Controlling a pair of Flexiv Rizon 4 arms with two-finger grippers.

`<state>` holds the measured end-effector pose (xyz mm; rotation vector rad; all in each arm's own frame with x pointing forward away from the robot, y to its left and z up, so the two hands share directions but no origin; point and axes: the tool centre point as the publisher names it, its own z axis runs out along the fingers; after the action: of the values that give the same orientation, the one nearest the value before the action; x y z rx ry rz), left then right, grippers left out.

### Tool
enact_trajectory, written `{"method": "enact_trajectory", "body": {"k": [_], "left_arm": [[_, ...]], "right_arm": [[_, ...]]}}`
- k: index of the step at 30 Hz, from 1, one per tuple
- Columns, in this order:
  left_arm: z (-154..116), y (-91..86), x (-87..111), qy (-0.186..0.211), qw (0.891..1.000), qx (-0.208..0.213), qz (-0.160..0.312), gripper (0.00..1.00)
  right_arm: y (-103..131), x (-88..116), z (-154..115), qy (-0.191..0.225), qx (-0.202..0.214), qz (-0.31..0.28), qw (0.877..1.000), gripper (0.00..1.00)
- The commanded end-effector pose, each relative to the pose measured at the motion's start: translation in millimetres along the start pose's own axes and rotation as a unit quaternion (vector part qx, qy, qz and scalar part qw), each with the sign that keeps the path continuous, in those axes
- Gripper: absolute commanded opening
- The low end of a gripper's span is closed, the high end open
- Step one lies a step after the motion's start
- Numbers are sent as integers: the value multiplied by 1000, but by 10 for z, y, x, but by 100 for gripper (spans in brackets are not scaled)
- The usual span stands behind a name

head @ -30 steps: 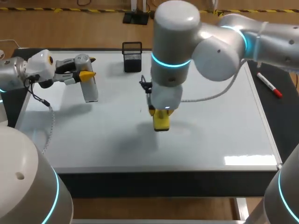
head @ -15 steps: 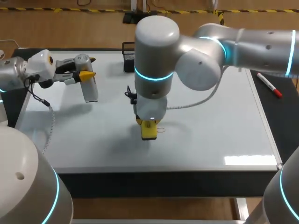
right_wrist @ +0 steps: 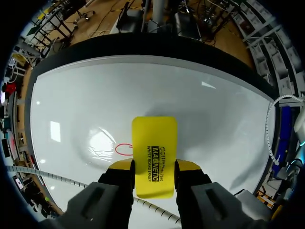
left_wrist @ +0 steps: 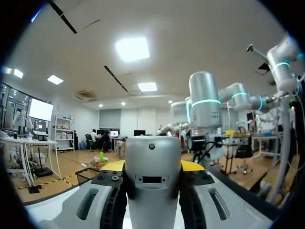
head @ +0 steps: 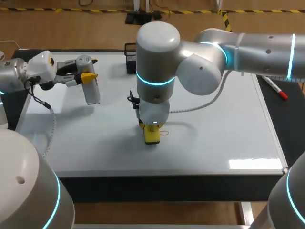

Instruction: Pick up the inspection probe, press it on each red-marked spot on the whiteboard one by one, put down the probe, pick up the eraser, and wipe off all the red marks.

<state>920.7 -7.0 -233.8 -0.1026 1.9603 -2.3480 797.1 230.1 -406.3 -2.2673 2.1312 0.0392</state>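
Right wrist view: right gripper point(right_wrist: 154, 168) clamps eraser point(right_wrist: 154, 143); red mark point(right_wrist: 124, 149) just beside. Press flat, sweep across. Left gripper point(left_wrist: 152, 188) grips probe point(left_wrist: 152, 157).

Left gripper point(left_wrist: 152, 166) fills the near view, and it has the inspection probe point(left_wrist: 152, 191) clamped: a smooth grey cylinder standing straight up between the black finger bodies, pressed from both sides. Just the yellow fingertips point(left_wrist: 113, 165) peek out on either flank of it. The probe's face shows a small round screw near its top and a dark rectangular slot lower down. Under the fingers a strip of the whiteboard point(left_wrist: 55, 209) shows pale and bare. Ahead, near the board's far edge, sits a black mesh basket point(left_wrist: 86, 175). Beyond the probe, over the board, the right arm point(left_wrist: 205, 109) stands tall, white with a glowing cyan ring.
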Motion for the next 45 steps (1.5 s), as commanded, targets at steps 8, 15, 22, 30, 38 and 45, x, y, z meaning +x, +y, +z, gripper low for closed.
{"method": "enact_trajectory", "body": {"k": [8, 15, 22, 30, 38, 45], "left_arm": [[-1, -10, 3, 0, 1000, 0, 0, 0], [-1, -10, 3, 0, 1000, 0, 0, 0], [-1, -10, 3, 0, 1000, 0, 0, 0], [-1, -10, 3, 0, 1000, 0, 0, 0], [-1, -10, 3, 0, 1000, 0, 0, 0], [-1, -10, 3, 0, 1000, 0, 0, 0]], "right_arm": [[-53, 57, 83, 2, -14, -3, 1000, 0], [-65, 67, 145, 6, -21, -5, 1000, 0], [-74, 94, 180, 7, -27, -6, 1000, 0], [-74, 159, 226, 13, -32, -6, 999, 0], [-43, 358, 210, 17, -29, 13, 999, 0], [-25, 620, 191, 22, -25, 42, 999, 0]]}}
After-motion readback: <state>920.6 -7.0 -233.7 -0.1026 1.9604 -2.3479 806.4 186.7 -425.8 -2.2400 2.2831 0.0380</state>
